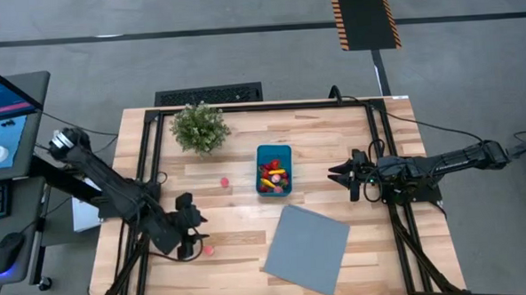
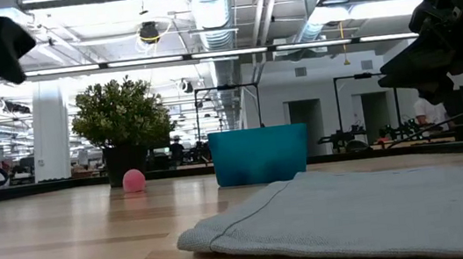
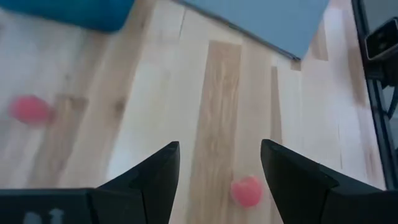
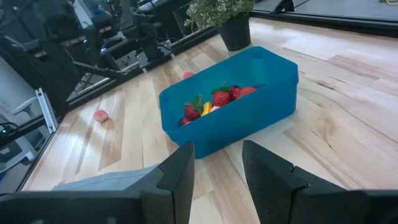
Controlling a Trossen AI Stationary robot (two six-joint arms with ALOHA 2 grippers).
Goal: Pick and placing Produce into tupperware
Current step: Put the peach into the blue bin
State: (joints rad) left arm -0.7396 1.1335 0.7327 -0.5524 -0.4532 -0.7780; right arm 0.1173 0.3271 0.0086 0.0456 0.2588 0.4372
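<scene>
The left gripper [image 3: 219, 165] hangs well above the wooden surface [image 1: 334, 135] with its jaws released and empty, a pink produce piece [image 3: 247, 190] lying just ahead between them. This looks like the approach before a pick: the next move calls for lowering and clenching on that piece. A second pink piece [image 1: 224, 180] lies near the teal tupperware [image 1: 273, 151], which already holds red and yellow produce [image 4: 214, 102]. The right gripper [image 4: 217, 165] waits beside the tub, jaws apart, holding nothing. A grey-blue sheet [image 1: 307, 249] lies close to the pick, and a potted plant [image 1: 199, 127] stands beyond the tub; neither blocks the path.
</scene>
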